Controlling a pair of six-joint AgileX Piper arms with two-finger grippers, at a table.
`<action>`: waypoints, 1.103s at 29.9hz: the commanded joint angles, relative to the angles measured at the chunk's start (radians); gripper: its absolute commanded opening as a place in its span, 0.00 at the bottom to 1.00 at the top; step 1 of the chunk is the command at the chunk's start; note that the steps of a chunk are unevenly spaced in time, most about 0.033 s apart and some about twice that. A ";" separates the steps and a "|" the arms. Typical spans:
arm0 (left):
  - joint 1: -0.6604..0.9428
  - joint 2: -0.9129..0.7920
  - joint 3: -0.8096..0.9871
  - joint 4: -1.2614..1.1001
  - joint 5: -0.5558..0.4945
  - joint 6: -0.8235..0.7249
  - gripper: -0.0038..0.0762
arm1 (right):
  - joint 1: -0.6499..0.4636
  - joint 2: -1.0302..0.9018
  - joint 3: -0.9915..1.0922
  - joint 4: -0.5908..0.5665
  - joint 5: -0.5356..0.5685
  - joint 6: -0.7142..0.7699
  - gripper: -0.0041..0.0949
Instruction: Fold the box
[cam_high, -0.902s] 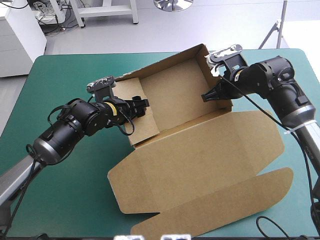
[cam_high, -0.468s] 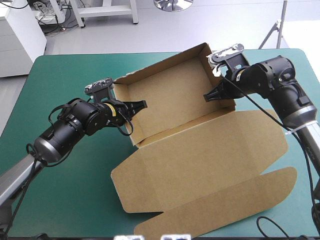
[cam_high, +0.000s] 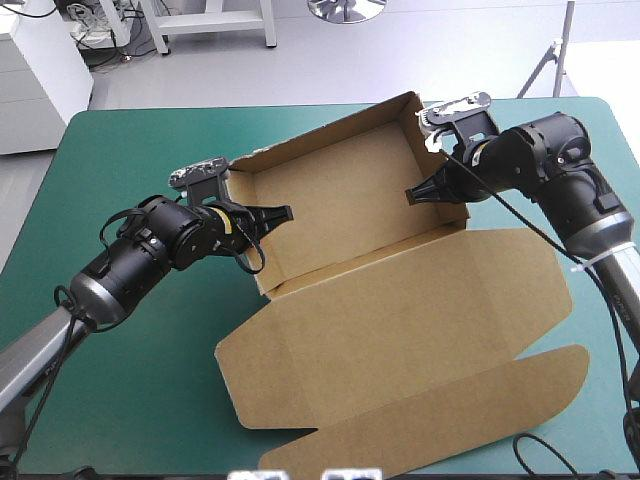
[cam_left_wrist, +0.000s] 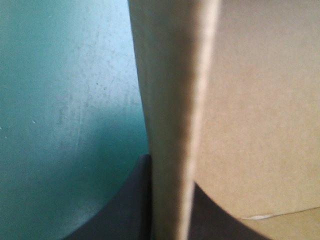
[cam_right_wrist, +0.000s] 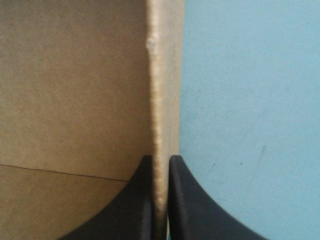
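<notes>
The brown box (cam_high: 345, 200) is held up as an open tray over the middle of the teal-green table, its walls up. Its lid (cam_high: 400, 320) extends toward the table's near edge. My left gripper (cam_high: 273, 214) is shut on the tray's left end wall. In the left wrist view that wall (cam_left_wrist: 172, 100) runs edge-on between the black fingers (cam_left_wrist: 135, 205) of the left gripper (cam_left_wrist: 170, 200). My right gripper (cam_high: 420, 193) is shut on the right end wall. In the right wrist view that wall's edge (cam_right_wrist: 162, 75) sits pinched in the right gripper (cam_right_wrist: 160, 195).
The lid's long tuck flap (cam_high: 450, 425) reaches almost to the table's near edge. Bare teal-green cover (cam_high: 130, 380) lies left of the box and along the far side (cam_high: 180, 130). Both arms come in low over the table beside the tray's ends.
My left gripper stood open at the tray's left end earlier and has shut on the left wall, now upright. The box shifted slightly. The right gripper kept its hold.
</notes>
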 joint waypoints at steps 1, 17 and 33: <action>-0.005 -0.014 -0.085 -0.005 0.000 0.056 0.04 | -0.002 -0.039 -0.031 -0.015 0.003 0.062 0.04; 0.075 0.345 -0.456 0.004 0.404 0.297 0.04 | -0.004 0.195 -0.030 -0.002 0.045 0.136 0.04; 0.181 0.515 -0.456 -0.197 0.473 0.438 0.04 | -0.004 0.382 -0.031 -0.002 0.012 0.131 0.02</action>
